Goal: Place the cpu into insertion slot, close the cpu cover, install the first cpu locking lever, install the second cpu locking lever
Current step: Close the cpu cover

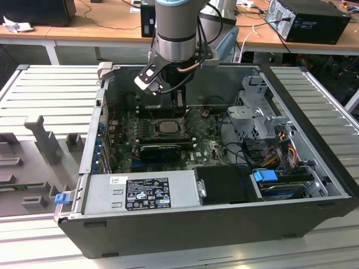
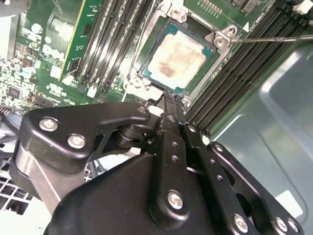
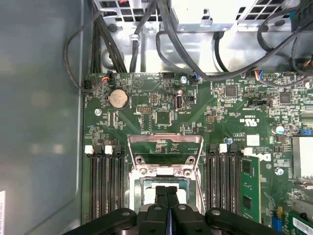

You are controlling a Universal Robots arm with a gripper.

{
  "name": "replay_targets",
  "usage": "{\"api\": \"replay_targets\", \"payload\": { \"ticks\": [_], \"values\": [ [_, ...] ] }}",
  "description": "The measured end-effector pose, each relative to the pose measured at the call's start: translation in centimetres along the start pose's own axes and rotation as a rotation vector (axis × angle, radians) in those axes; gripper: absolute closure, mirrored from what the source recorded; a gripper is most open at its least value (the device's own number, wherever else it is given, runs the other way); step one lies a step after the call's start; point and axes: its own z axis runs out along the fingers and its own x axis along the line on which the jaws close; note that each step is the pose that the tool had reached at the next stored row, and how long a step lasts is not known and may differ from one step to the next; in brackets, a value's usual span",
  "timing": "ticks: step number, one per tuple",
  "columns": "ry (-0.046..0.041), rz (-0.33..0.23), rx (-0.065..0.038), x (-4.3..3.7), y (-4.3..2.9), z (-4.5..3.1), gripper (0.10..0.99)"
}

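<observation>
Gripper (image 3: 166,191) low over the insertion slot (image 2: 221,38), black fingers pressed flat together, nothing seen between them. Cpu (image 2: 178,56) seated in the slot: square, dull silvery lid with a brownish smear, green border. Cpu cover (image 3: 166,137), a thin bright steel frame with a square window, hinged up and open, not over the chip. Thin wire locking lever (image 2: 274,38) reaching across black memory slots (image 2: 244,63). Fine white print across the green motherboard (image 3: 146,93), too small to read. Round silver coin cell (image 3: 119,99). Black printed label (image 1: 147,193) on the grey power-supply box (image 1: 182,188), text not legible.
</observation>
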Motion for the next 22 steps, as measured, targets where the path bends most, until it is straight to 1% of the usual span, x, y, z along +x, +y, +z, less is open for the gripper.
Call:
{"api": "replay_targets", "payload": {
  "ticks": [1, 2, 4, 5, 7, 9, 13, 15, 19, 20, 21, 22],
  "values": [
    [-0.0001, 0.000, 0.000, 0.02, 0.06, -0.36, 0.980],
    [0.0000, 0.000, 0.000, 0.02, 0.13, -0.53, 0.980],
    [0.0003, 0.000, 0.000, 0.04, 0.39, -0.55, 0.980],
    [0.0003, 0.000, 0.001, 0.04, 0.71, -0.52, 0.980],
    [0.0001, 0.000, 0.003, 0.04, 1.75, -0.44, 0.980],
    [-0.0002, 0.000, 0.005, 0.04, 2.25, -0.42, 0.980],
    [0.0002, 0.001, 0.005, 0.06, 2.40, -0.70, 0.980],
    [-0.0002, 0.001, 0.005, 0.06, 2.94, -0.67, 0.980],
    [-0.0018, 0.001, 0.005, 0.07, 3.19, -0.73, 0.980],
    [-0.0036, 0.000, 0.005, 0.07, 3.30, -0.73, 0.980],
    [-0.0045, 0.000, 0.005, 0.07, 3.54, -0.71, 0.980],
    [-0.0045, 0.000, 0.005, 0.07, 3.64, -0.70, 0.980]
  ]
}}
